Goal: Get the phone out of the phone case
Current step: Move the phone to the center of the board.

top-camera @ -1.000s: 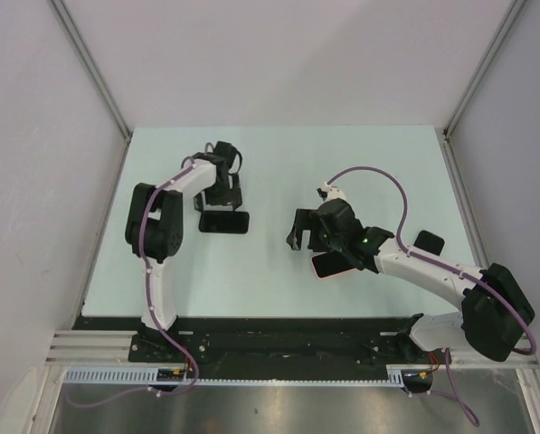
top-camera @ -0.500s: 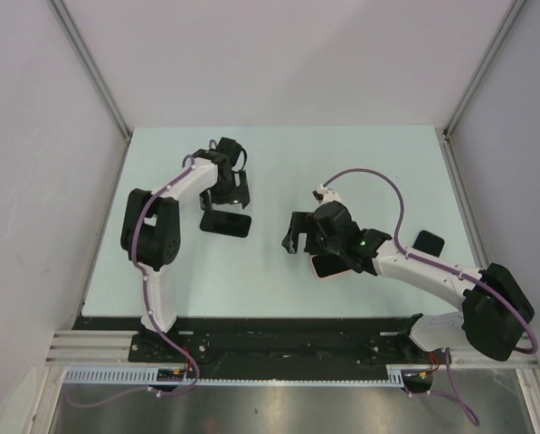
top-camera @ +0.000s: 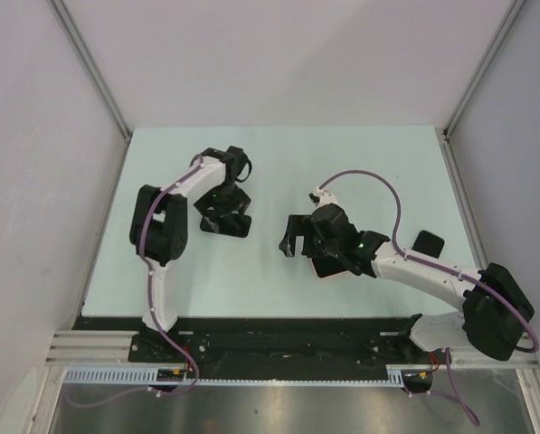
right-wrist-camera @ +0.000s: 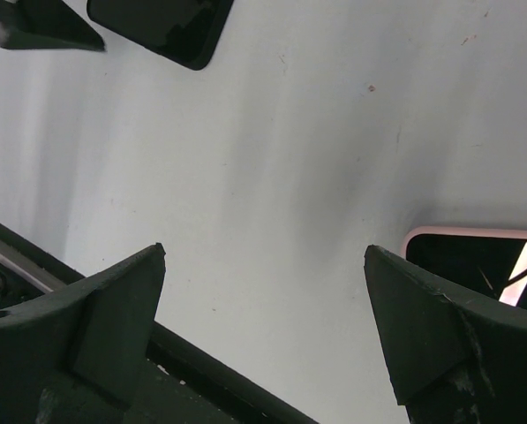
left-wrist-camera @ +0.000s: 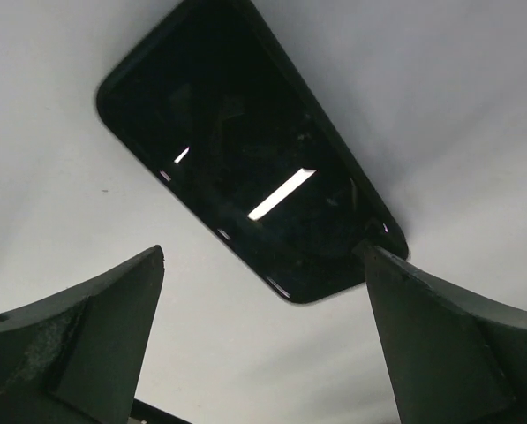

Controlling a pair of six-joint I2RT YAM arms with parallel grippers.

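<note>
Phone (left-wrist-camera: 245, 150), black, flat on table (right-wrist-camera: 289, 159), left of ctr in top view; left hand (left-wrist-camera: 263, 265) over it, fingers apart, empty. Ctr-right: right hand (right-wrist-camera: 263, 256) also apart, empty, above pink-edged case (right-wrist-camera: 462, 256), partly hidden.

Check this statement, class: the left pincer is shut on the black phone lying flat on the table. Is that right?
No. The left pincer is open, its jaws spread wide and gripping nothing, as the left wrist view shows. The black phone does lie flat on the table.
</note>
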